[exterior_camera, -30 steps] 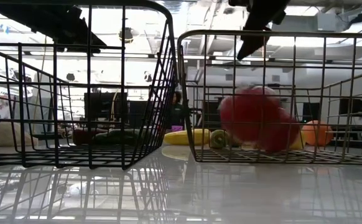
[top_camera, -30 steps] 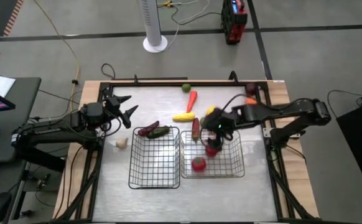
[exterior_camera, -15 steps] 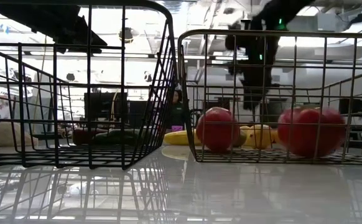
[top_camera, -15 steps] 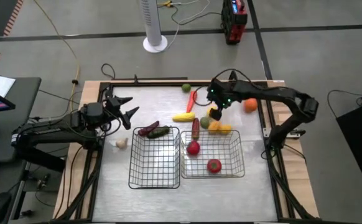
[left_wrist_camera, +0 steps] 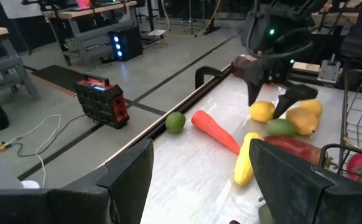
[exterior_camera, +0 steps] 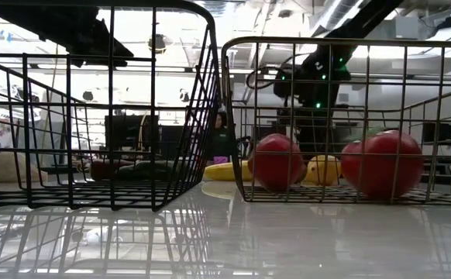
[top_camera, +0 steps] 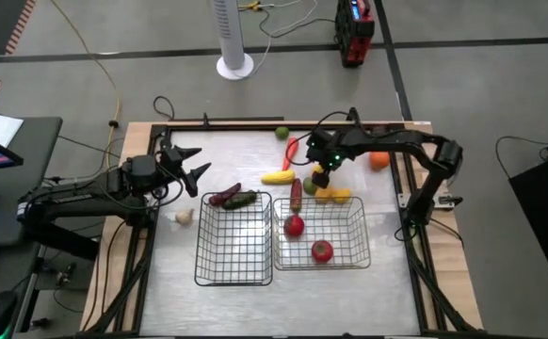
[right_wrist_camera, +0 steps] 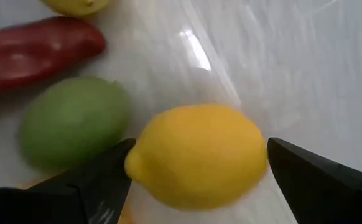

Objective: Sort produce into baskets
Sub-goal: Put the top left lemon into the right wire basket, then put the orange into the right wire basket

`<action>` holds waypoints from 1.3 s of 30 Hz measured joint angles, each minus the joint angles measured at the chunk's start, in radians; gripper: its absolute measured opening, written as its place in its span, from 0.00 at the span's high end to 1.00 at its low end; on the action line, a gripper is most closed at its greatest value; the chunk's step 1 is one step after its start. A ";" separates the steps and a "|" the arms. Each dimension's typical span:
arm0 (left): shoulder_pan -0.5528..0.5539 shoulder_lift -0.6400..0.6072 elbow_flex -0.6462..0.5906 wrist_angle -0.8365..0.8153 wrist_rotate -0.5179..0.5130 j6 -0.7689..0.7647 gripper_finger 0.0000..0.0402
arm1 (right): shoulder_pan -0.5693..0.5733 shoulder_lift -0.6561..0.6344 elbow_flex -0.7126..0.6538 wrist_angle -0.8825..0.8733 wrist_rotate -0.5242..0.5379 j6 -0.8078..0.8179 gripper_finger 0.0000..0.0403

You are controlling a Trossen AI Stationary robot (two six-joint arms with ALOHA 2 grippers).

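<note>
My right gripper [top_camera: 323, 175] is open and low over the table, just beyond the right basket [top_camera: 361, 235]. Its fingers stand on either side of a yellow lemon [right_wrist_camera: 196, 155], which rests on the table beside a green round piece [right_wrist_camera: 75, 121]. The lemon also shows in the left wrist view [left_wrist_camera: 262, 111]. Two red round pieces [top_camera: 294, 224] [top_camera: 322, 250] lie in the right basket. My left gripper [top_camera: 191, 162] is open and empty, in the air at the table's left, beyond the left basket [top_camera: 203, 240].
On the far half of the table lie a lime [top_camera: 281, 133], a long red piece [top_camera: 291, 149], a long yellow piece [top_camera: 278, 176], a red pepper [top_camera: 297, 193], yellow pieces [top_camera: 333, 194] and an orange [top_camera: 378, 160]. Long maroon and green pieces [top_camera: 232, 198] lie at the left basket's far rim. Garlic [top_camera: 183, 217] lies to that basket's left.
My right gripper has gone from above the right basket toward the table's far edge, then come down around the lemon. The two red round pieces have rolled about in the right basket and come to rest.
</note>
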 joint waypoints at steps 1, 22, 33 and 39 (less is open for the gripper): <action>0.000 0.000 0.000 0.000 0.000 0.000 0.36 | 0.000 0.011 0.000 0.011 0.011 -0.013 0.05; 0.000 0.000 0.000 -0.003 0.005 0.001 0.36 | 0.186 -0.363 0.028 0.045 -0.260 0.102 0.18; 0.000 0.000 0.000 -0.008 0.000 0.000 0.36 | 0.539 -0.425 0.027 -0.020 -0.143 0.357 0.06; 0.000 0.000 0.000 -0.005 0.000 0.001 0.36 | 0.543 -0.413 0.027 -0.128 0.020 0.373 0.03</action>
